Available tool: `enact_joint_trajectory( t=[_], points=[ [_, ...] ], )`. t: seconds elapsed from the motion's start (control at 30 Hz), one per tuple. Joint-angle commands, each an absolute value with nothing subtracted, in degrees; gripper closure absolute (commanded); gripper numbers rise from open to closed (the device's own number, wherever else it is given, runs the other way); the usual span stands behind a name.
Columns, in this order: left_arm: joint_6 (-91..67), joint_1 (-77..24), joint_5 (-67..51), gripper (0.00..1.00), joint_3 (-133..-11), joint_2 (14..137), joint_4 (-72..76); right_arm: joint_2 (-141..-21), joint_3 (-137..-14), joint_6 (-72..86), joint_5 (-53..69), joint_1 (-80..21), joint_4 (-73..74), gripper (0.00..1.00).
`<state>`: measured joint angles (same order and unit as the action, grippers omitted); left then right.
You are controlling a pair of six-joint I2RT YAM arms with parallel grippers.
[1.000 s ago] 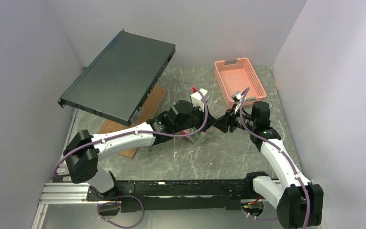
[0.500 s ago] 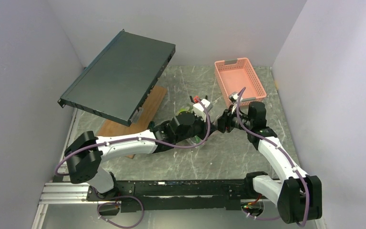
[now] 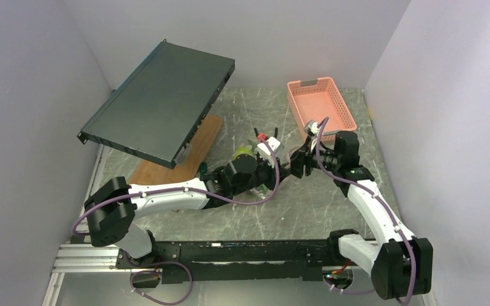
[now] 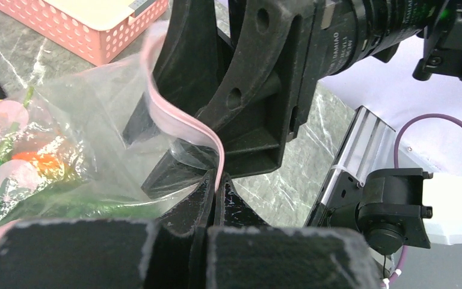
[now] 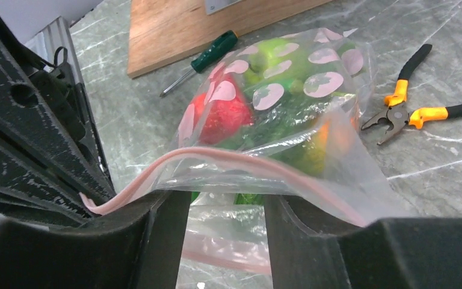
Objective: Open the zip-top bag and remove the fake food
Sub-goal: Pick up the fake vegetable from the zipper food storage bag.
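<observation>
The left tool [image 4: 216, 183] is pinched tight on the pink strip of the zip-top bag [image 5: 331, 60]. The right tool [image 5: 225, 208] is half open, with the strip lying across its fingers. The fake food [image 5: 228, 114] is inside the bag, which rests on the surface [image 5: 445, 180].

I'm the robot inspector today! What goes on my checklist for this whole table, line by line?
Surface: grey marbled table, mostly bare near the arms.
Job's things: zip-top bag lies between the arms with its mouth parted; pink zip strip; fake food is inside.
Clutter: orange-handled pliers, green-handled screwdriver, wooden board, pink basket, dark panel propped at a tilt.
Grippers: left gripper is shut on the pink zip strip; right gripper is open at the bag's mouth.
Cables: purple cable loops beside the arms.
Surroundings: plain pale walls; metal rail at the near edge.
</observation>
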<state>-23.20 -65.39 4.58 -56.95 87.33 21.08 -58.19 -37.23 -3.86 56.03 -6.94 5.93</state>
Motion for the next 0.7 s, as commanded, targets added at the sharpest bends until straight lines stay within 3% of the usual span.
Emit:
enact_joint_trajectory(
  t=[0.0,0.3,0.67],
  points=[
    [-23.65,-66.01,4.31,1.00,-56.44,86.07,24.47,-59.83,-37.62,-2.40,57.13,-7.26,0.69,0.48],
    [-23.73,-66.02,4.58,0.99,-56.78,84.80,24.07,-65.97,-37.67,-2.56,53.73,-8.16,1.23,0.47],
    [-21.86,-65.14,4.37,0.52,-55.98,78.15,15.22,-68.07,-37.79,-5.93,54.81,-8.11,3.93,0.41]
  ],
)
